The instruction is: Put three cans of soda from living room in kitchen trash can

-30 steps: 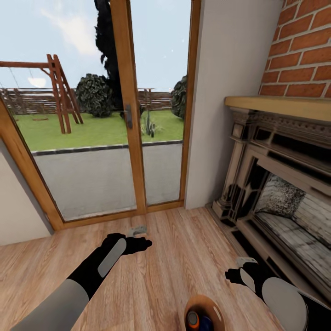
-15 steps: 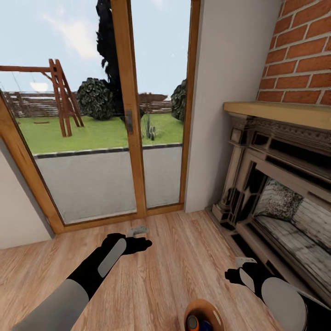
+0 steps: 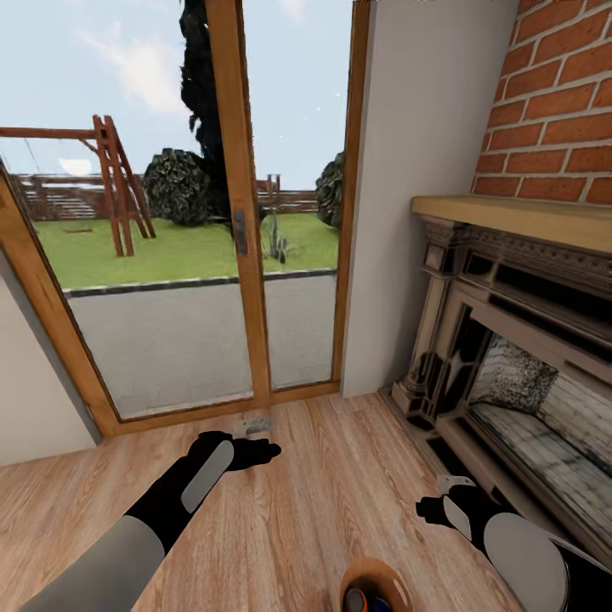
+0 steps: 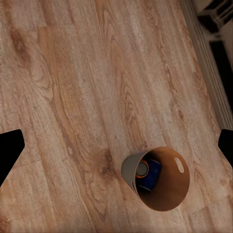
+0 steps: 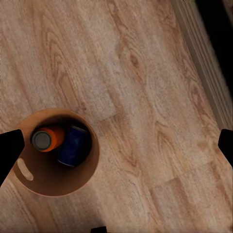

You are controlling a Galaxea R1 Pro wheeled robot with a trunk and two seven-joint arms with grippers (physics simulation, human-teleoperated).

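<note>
The trash can point(image 3: 375, 580), pale grey outside and orange-brown inside, stands on the wood floor at the bottom edge of the head view, between my two arms. In the right wrist view the trash can point(image 5: 53, 182) holds an orange soda can point(image 5: 47, 138) and the dark blue soda can point(image 5: 75, 145) side by side. The left wrist view shows the bin point(image 4: 127, 170) from above at a slant, with the blue can point(image 4: 153, 173) inside. The other orange can is out of view. My left gripper point(image 3: 255, 425) and right gripper point(image 3: 454, 484) both hang open and empty above the floor.
Wood-framed glass doors point(image 3: 242, 229) stand straight ahead, with a garden behind them. The fireplace point(image 3: 510, 374) and its brick chimney point(image 3: 561, 93) fill the right side, close to my right arm. Open plank floor point(image 3: 323, 476) lies between the arms.
The whole head view has shifted slightly, so the camera moved; the bin now sits lower in the picture. Both arms keep their pose.
</note>
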